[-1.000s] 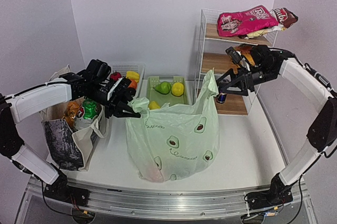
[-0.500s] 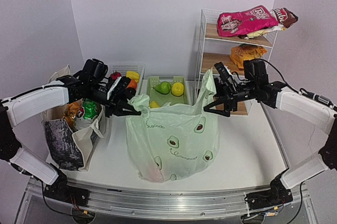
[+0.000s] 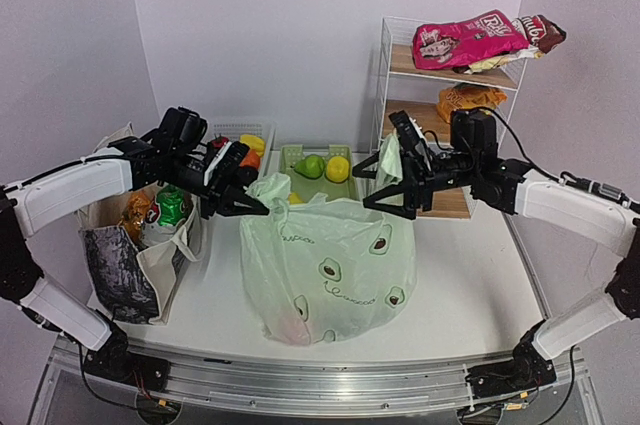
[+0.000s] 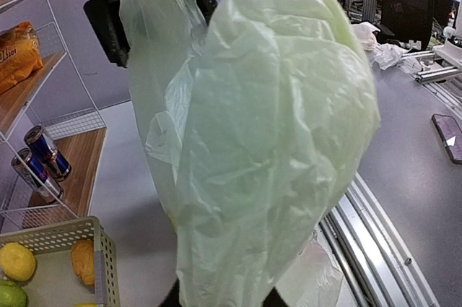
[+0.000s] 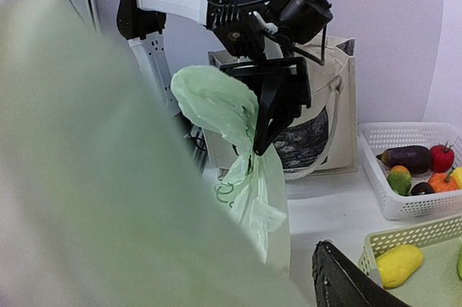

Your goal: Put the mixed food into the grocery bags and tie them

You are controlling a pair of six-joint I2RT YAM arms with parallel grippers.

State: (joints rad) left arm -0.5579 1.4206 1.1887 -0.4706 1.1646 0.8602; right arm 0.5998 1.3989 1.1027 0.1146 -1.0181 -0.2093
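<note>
The pale-green avocado bag stands mid-table, bulging. My left gripper is shut on its left handle; in the left wrist view the thin film fills the frame above my gripper. My right gripper is open, its fingers astride the bag's raised right handle. In the right wrist view that handle is a green blur beside one dark finger. The beige canvas tote stands at the left, holding a green-white packet and an orange packet.
A white basket of toy fruit and a green basket with a green and yellow fruit sit behind the bag. The wire shelf at back right carries a pink packet, an orange packet and drink cans.
My right arm has swung left from the shelf to the bag's right handle, which now stands up between its fingers. My left gripper has kept its hold and place.
</note>
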